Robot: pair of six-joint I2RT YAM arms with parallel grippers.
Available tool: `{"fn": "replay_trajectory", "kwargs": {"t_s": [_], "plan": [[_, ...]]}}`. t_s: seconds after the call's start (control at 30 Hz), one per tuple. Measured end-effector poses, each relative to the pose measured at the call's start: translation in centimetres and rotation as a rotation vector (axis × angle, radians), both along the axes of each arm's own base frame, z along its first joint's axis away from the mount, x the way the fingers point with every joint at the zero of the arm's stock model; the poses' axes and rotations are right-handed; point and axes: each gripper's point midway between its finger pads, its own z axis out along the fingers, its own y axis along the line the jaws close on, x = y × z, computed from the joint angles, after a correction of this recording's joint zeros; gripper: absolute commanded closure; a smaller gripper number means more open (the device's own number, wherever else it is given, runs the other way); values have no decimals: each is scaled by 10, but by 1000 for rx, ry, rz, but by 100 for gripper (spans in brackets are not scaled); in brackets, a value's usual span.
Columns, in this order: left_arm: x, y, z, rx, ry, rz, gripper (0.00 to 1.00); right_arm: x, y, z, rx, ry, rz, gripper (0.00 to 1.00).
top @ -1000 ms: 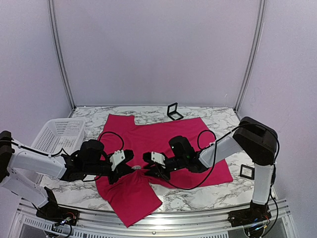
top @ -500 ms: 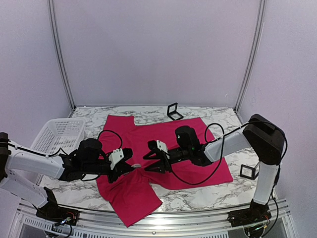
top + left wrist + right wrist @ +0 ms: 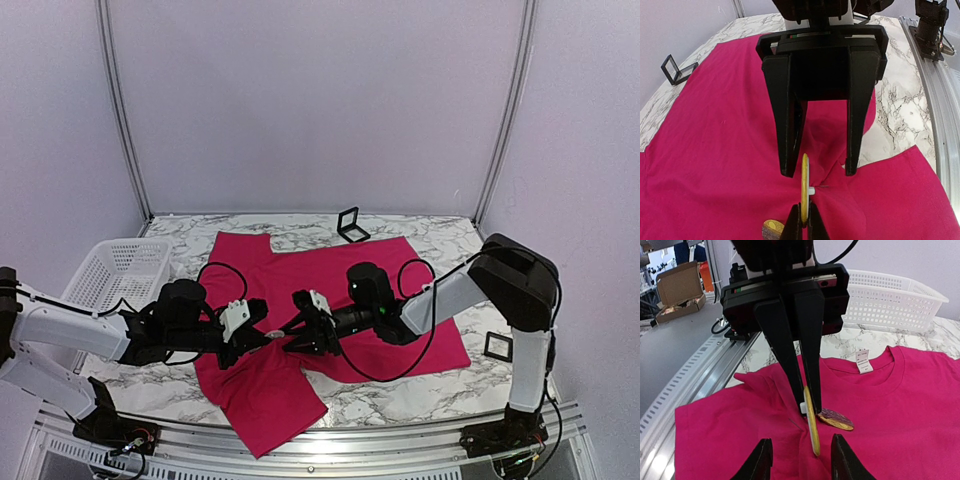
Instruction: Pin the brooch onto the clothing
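Left claw [image 3: 804, 221] nose to nose with right claw [image 3: 818, 173]; brooch [image 3: 804, 186] fills gap between.

Pale lilac walls [image 3: 320, 100] enclose a marble table [image 3: 445, 238].

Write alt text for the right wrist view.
The left gripper, shut on a thin gold brooch held edge-on, hangs over the magenta T-shirt, with the right gripper open either side of it. A dark oval piece lies on the shirt beside it; a white basket stands behind.
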Motion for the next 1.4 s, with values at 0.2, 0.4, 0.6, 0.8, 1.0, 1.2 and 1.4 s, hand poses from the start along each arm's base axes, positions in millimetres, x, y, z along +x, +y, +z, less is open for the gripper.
{"fn": "replay_trajectory", "kwargs": {"t_s": [0.2, 0.4, 0.6, 0.8, 1.0, 1.2, 1.4], "plan": [[0, 0, 0, 1, -2, -1, 100, -1, 4, 8, 36, -6, 0, 73], [0, 0, 3, -5, -8, -2, 100, -3, 7, 3, 35, -5, 1, 74], [0, 0, 4, -8, -10, -2, 100, -1, 8, 1, 31, -6, -9, 80], [-1, 0, 4, -9, -10, -5, 100, -1, 9, -1, 28, -4, -10, 87], [-1, -1, 4, -8, -14, -11, 100, 1, 14, 0, 33, -4, -8, 92], [-1, 0, 3, -1, -16, -14, 100, 0, 16, -1, 28, 11, 6, 95], [-1, 1, 1, 7, -11, -13, 100, 3, 17, -3, 10, 51, 6, 98]]}}
